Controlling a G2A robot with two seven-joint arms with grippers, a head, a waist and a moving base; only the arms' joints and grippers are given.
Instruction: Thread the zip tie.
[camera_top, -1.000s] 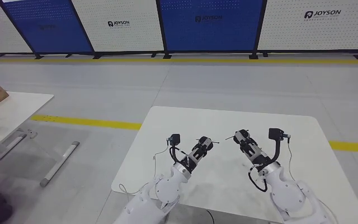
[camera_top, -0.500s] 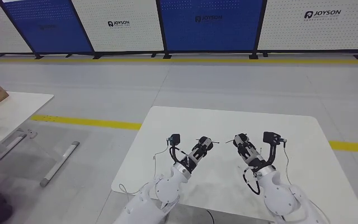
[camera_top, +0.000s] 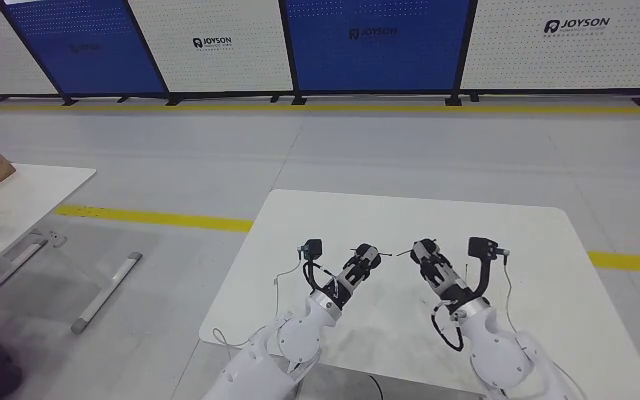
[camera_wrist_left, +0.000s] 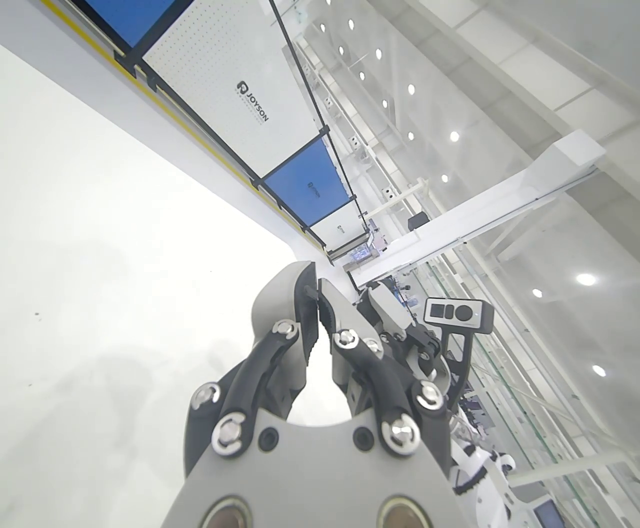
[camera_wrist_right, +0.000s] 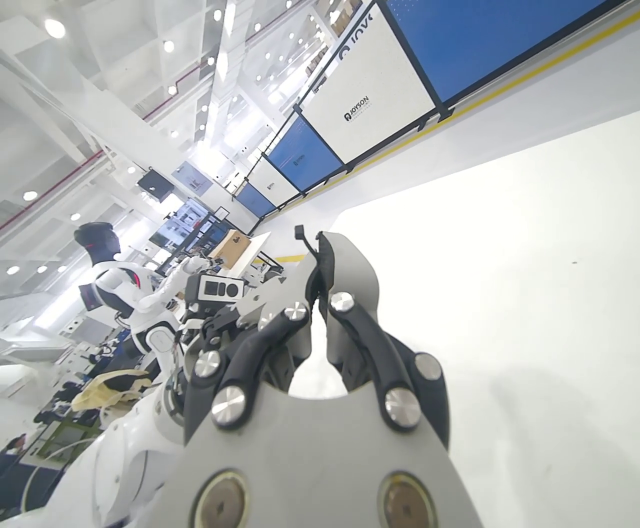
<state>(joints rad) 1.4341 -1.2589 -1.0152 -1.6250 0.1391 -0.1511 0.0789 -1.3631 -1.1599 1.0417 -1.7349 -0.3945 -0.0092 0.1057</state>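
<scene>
The zip tie (camera_wrist_right: 300, 233) is up off the bench (camera_top: 480, 222), held over its near half between the two claws, whose tips face each other with a small gap between. The right claw (camera_wrist_right: 318, 257) is pressed together on the tie. Its wrist view shows the square head and a short bit of strap standing out past the fingertips. The left claw (camera_wrist_left: 315, 289) is pinched shut too, and in its wrist view a small black stub of the tie peeps out between the pads. From above, both ends read as thin black slivers, one pointing right from the left claw and one pointing left from the right claw. I cannot make out the strap that runs between them. The left wrist view shows the right arm's camera mount just beyond its own fingers. The right wrist view looks left across the hall to a second bench with a brown box (camera_wrist_right: 234, 246) on it. Blue and white panels (camera_top: 375, 45) line the far side of the floor, behind a yellow line (camera_top: 150, 217).
</scene>
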